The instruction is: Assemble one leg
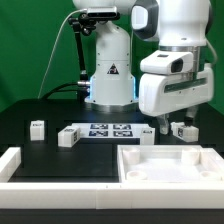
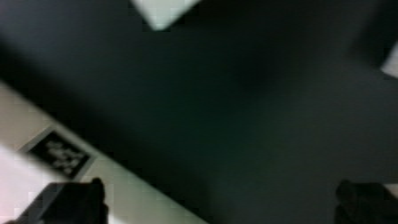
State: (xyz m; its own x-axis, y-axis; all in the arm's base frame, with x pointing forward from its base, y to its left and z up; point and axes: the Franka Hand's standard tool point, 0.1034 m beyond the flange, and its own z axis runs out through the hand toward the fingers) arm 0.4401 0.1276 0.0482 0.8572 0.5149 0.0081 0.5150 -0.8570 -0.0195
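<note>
Several small white legs stand on the black table in the exterior view: one at the far left (image 1: 37, 127), one by the marker board's left end (image 1: 68, 137), one just left of the gripper (image 1: 145, 135) and one under its right finger. My gripper (image 1: 165, 124) hangs low over the table, behind the large white panel (image 1: 170, 168). In the wrist view my gripper (image 2: 217, 205) is open over bare black table, holding nothing. A white part with a tag (image 2: 59, 153) lies beside one fingertip (image 2: 68, 203); which part it is I cannot tell.
The marker board (image 1: 108, 130) lies at mid-table in front of the robot base (image 1: 110, 75). A white L-shaped fence (image 1: 12, 165) runs along the front left and front edge. A white corner (image 2: 166, 10) shows at the wrist view's edge.
</note>
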